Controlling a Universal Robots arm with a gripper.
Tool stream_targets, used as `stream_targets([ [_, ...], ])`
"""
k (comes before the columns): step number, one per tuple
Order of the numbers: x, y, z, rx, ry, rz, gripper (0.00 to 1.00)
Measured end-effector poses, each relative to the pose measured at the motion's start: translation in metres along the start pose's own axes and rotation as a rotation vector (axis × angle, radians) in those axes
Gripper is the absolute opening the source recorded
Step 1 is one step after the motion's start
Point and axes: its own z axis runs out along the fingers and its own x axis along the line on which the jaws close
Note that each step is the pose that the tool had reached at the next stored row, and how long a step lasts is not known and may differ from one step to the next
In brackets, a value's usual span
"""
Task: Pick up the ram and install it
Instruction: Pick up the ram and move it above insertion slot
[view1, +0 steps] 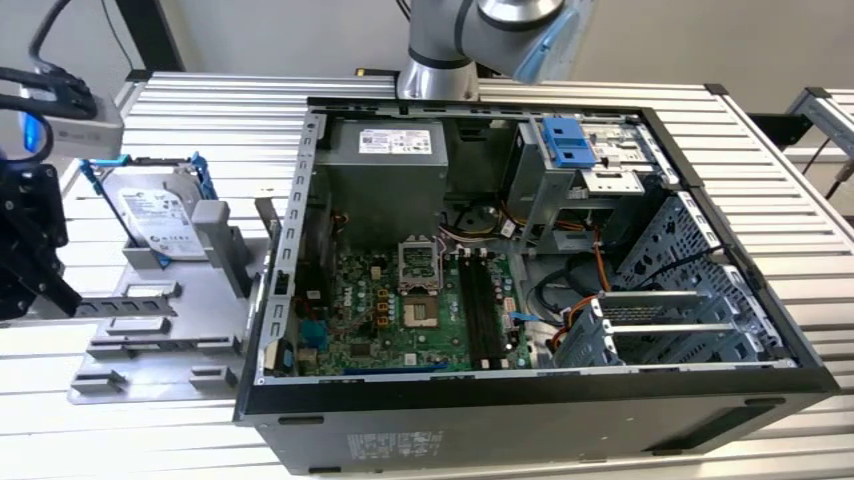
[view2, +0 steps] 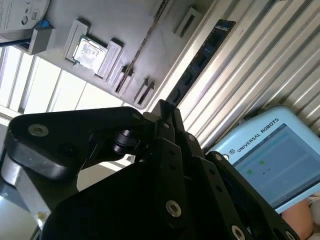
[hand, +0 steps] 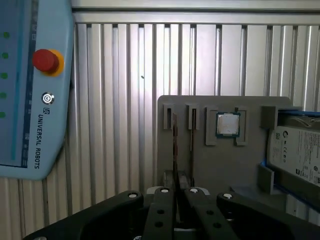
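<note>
The gripper is clamped shut on the ram, likely light, stiff, fragile; best pinched across its flat faces.

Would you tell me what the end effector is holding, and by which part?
Apparently the ram, pinched near its middle by the end effector; the contact itself is hidden.

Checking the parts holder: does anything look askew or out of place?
Nothing stands out. The ram is held in the gripper, the chip lies flat, and the hard drive sits alongside.
</note>
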Motion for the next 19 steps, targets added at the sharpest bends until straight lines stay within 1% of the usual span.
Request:
stream_targets([
  [12, -0.0003, 0.0002, -0.0548, 0.0000, 0.0000, 0.000, 0.00],
  [13, -0.0004, 0.0003, -0.0571, -0.0004, 0.0003, 0.000, 0.00],
  [19, -0.0003, 0.0002, -0.0570, 0.0000, -0.0001, 0.000, 0.00],
])
